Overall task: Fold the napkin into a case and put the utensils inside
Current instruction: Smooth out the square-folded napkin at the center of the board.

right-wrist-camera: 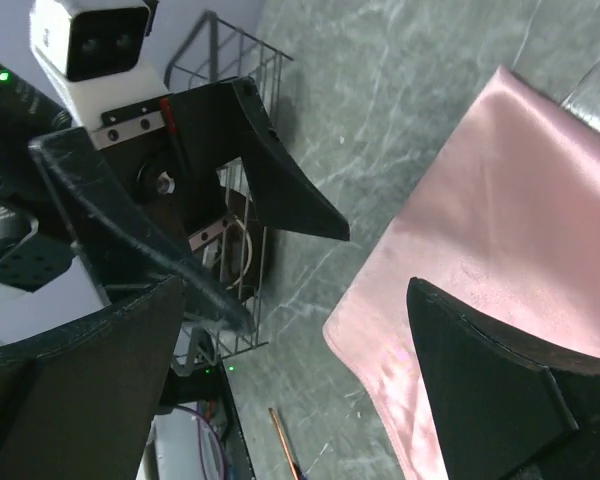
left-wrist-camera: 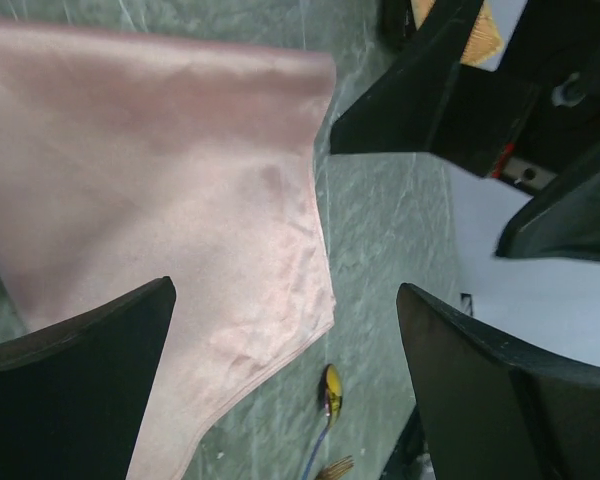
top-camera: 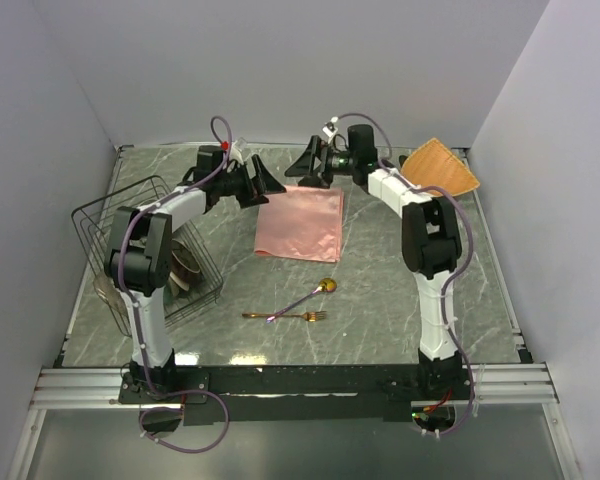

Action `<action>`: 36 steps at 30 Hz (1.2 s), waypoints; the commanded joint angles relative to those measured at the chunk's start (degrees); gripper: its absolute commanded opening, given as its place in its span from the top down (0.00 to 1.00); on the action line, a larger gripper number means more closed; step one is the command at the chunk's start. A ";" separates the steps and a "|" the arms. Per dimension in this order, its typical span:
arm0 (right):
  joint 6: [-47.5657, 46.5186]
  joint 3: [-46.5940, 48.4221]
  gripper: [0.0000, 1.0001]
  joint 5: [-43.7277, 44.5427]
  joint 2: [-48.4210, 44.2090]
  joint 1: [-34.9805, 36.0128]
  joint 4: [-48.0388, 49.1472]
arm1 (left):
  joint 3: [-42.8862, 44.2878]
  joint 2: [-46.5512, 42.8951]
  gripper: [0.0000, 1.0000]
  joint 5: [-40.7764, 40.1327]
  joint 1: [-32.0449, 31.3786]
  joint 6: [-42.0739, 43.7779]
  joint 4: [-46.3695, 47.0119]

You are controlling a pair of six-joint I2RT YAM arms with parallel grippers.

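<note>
While both pairs of jaws stand spread wide with nothing between them, the coming move turns on how the napkin lies beneath them. It rests flat on the table, toward the far middle, and both arms reach out to its far edge. The left jaws hang over the far-left corner, the right jaws at the far edge, nearer its middle than its right corner. From both, the cloth spreads back toward the bases, and neither arm is clearly nearer.

Its outline is close to square, so I judge it has no strong long axis. Its sides run roughly along the table's edges, skewed a little so the near edge sits further left than the far one.

The utensils lie well apart from both jaws, on the near side of the napkin, between the two arms. The fork lies crosswise, its long axis left to right, tines pointing right. The spoon lies aslant, with its bowl far-right, near the napkin's near edge. Its purplish handle runs near-left to the fork's shaft, and I cannot tell whether they touch. A further fold would, I judge, start from the far corners.
</note>
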 commanded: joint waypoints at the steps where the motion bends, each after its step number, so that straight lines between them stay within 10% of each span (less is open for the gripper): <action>1: 2.14 3.34 0.00 0.15 3.93 -1.46 2.96 | 0.97 1.14 0.01 3.48 -1.37 -6.38 5.14; 21: 14.28 3.17 0.00 -0.91 16.60 -7.09 10.26 | 2.54 5.28 0.01 6.65 -1.11 -1.39 -1.26; 36: 13.30 -6.31 0.00 -0.82 -2.39 5.21 10.87 | 3.61 -18.61 0.01 4.36 8.72 0.73 -6.89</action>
